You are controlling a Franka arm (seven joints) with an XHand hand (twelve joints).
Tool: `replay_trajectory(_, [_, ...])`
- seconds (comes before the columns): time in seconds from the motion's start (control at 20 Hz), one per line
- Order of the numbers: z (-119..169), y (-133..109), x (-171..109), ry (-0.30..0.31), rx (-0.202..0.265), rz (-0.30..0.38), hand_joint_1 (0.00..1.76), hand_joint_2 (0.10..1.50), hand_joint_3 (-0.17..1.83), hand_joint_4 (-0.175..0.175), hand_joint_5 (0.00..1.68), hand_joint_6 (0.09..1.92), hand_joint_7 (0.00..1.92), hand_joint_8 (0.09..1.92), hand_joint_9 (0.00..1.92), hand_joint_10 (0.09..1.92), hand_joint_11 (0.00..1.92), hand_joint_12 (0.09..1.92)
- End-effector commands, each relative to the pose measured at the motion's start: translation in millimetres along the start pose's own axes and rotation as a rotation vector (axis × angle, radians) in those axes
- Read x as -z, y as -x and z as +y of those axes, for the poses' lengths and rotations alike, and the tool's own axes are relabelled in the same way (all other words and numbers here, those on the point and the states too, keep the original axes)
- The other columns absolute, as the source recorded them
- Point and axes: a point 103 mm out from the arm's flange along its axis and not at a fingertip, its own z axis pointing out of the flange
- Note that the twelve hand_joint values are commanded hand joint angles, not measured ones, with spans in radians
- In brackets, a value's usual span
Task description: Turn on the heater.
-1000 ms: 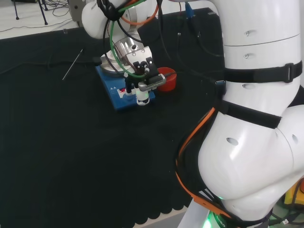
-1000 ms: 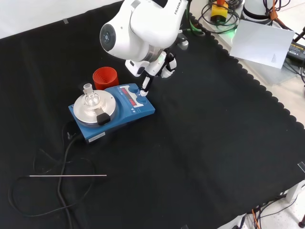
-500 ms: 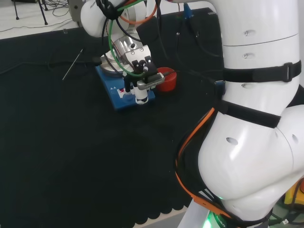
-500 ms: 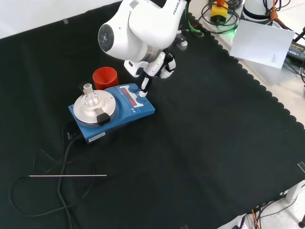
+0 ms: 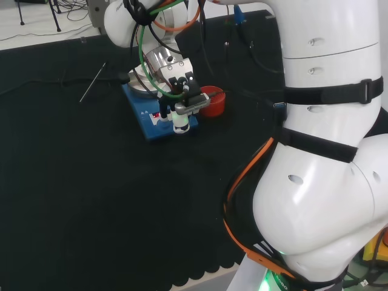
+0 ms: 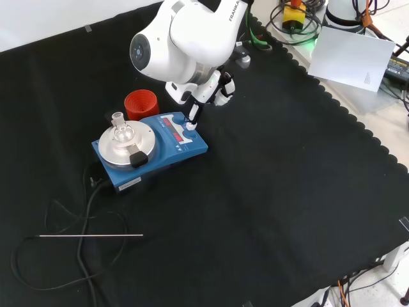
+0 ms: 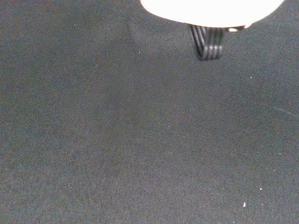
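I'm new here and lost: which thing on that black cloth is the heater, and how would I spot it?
In the front view, look left of centre on the black cloth. The heater is the flat blue box under the hand, beside a red ribbed ring. It alone has a round silver plate and a trailing black cable.

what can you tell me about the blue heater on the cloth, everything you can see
The heater is a flat blue box lying level on the black cloth, with a round silvery plate carrying a small clear glass flask. Its sloped panel has a red display strip and knobs; the robot hand reaches one finger down to a knob. A black cable leaves its left end in the front view. A red ring stands just behind.
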Motion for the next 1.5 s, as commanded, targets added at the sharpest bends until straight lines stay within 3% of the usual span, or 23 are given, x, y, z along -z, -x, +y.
replay_trajectory(0.05, [0.8, 0.0, -0.6, -0.001, -0.001, 0.002, 1.52, 0.59, 1.22, -0.063, 0.26, 0.09, 1.69, 1.85, 1.85, 1.66, 1.82, 1.51])
replay_trajectory(1.15, [14.6, 1.2, -8.2, -0.020, 0.003, 0.010, 1.52, 0.58, 1.23, -0.063, 0.27, 0.09, 1.69, 1.85, 1.85, 1.66, 1.82, 1.51])
replay_trajectory(1.5, [-3.3, 5.2, 6.8, 0.006, 0.017, 0.032, 1.52, 0.58, 1.23, -0.064, 0.27, 0.09, 1.69, 1.85, 1.85, 1.66, 1.82, 1.51])
